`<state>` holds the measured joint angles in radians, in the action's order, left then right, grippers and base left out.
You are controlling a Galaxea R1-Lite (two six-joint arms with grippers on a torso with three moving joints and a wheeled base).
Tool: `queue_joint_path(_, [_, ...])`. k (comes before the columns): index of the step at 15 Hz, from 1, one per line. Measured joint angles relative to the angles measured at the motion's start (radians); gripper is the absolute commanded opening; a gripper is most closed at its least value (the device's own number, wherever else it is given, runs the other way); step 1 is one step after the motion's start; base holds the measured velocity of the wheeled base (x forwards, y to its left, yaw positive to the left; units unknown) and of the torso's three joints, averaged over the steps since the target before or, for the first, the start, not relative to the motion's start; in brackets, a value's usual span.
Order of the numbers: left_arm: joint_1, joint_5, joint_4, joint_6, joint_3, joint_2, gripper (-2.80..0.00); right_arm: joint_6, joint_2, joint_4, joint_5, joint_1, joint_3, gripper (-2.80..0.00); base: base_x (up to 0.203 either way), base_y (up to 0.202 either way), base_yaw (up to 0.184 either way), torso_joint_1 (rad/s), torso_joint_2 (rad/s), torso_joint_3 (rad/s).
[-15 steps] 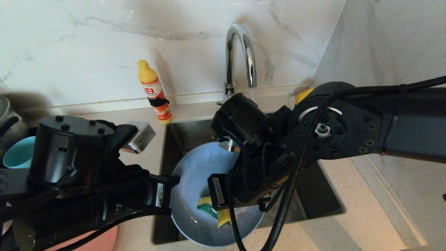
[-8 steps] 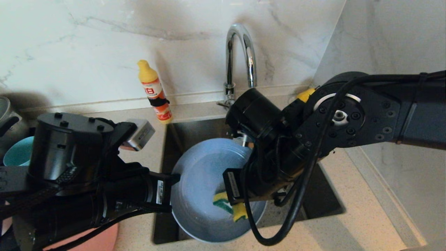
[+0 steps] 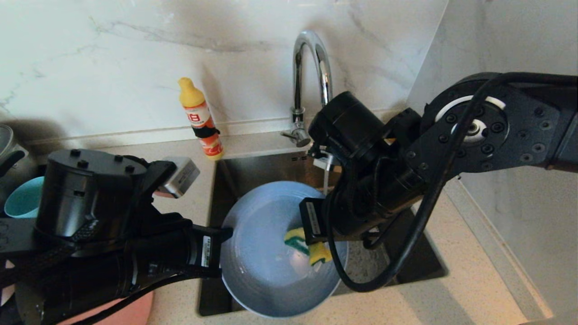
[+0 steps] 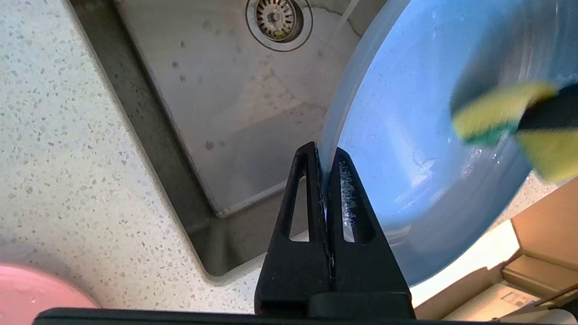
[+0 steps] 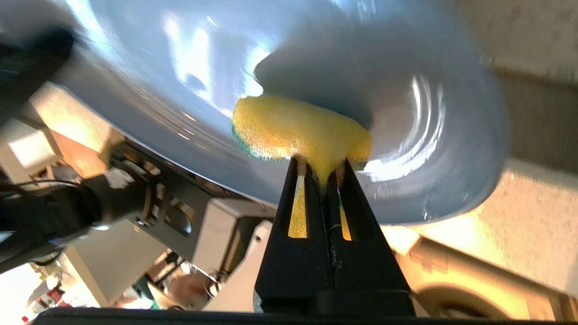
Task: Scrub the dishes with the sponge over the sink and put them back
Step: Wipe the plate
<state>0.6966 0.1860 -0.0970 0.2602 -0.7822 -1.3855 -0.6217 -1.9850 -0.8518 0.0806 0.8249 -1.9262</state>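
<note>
The left gripper (image 4: 324,155) was pinched tight on the rim of the grey-blue plate (image 3: 266,253), holding it tilted over the sink (image 3: 253,167) at the lower centre of the head view, presumably so that anything running off would fall into the basin rather than onto the counter (image 3: 451,271). The right gripper (image 5: 321,169), reaching in from the right of the frame, was clamped on the sponge (image 3: 307,246), whose yellow foam bulged out past the fingertips and pressed against the plate's inner face toward its right side. Holding the plate by its edge left the whole face free for scrubbing. A thin stream of water seemed to fall from the tap (image 3: 311,72) behind the right arm. At the far left edge stood the teal bowl (image 3: 22,198), and the salmon-pink plate (image 3: 135,311) showed at the lower left, both apparently waiting on the counter, well apart from the sink.
</note>
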Motion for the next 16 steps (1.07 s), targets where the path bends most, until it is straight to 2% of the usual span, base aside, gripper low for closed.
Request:
queue_joint_path(7, [0.0,0.0,0.0,0.003,0.014,0.001,-2.8,0.022,0.001,0.084,-0.015,0.039,-0.005,-2.8,0.0,0.0,0.0,0.0,0.0,0.0])
queue_joint_path(11, [0.0,0.0,0.0,0.007,0.015,0.002,-2.8,0.028,-0.048,0.094,-0.017,0.102,-0.005,-2.8,0.0,0.0,0.0,0.0,0.0,0.0])
queue_joint_path(16, [-0.001,0.002,-0.001,0.008,0.007,0.007,-2.8,0.023,-0.087,0.071,-0.016,0.133,0.003,-2.8,0.0,0.0,0.0,0.0,0.0,0.0])
